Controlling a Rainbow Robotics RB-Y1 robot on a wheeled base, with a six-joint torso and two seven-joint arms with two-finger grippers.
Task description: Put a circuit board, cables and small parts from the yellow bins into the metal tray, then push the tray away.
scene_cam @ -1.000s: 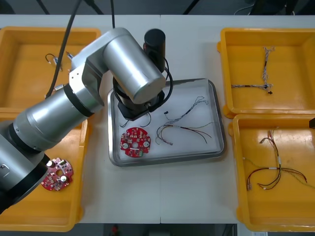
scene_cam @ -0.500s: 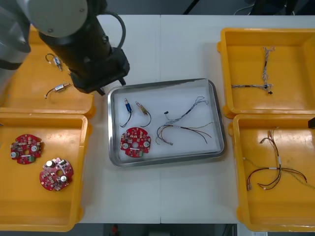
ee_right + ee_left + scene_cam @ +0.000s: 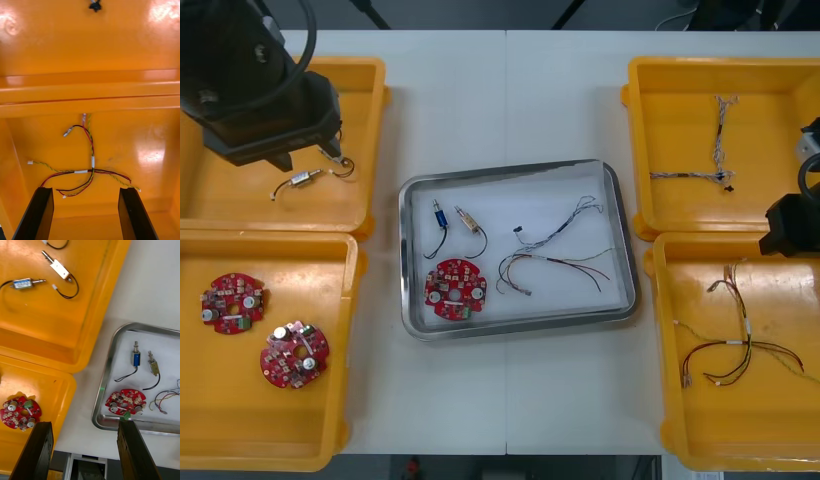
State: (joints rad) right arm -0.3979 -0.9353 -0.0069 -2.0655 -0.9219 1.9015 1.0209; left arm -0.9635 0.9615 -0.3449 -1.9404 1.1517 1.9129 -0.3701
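Tray (image 3: 412, 250) holds 1 board (image 3: 455, 289), 2 parts (image 3: 438, 215) and cables (image 3: 555, 262). Left gripper (image 3: 83, 425) over far left bin (image 3: 240, 200), right gripper (image 3: 85, 191) over right bins (image 3: 700, 300); jaws apart. An off-centre push may skew the tray.

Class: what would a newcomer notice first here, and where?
The metal tray mid-table, holding a red circuit board, cables and two small metal parts. Bright yellow bins flank it. The left gripper hangs open above the left bins, the right gripper above the near right bin.
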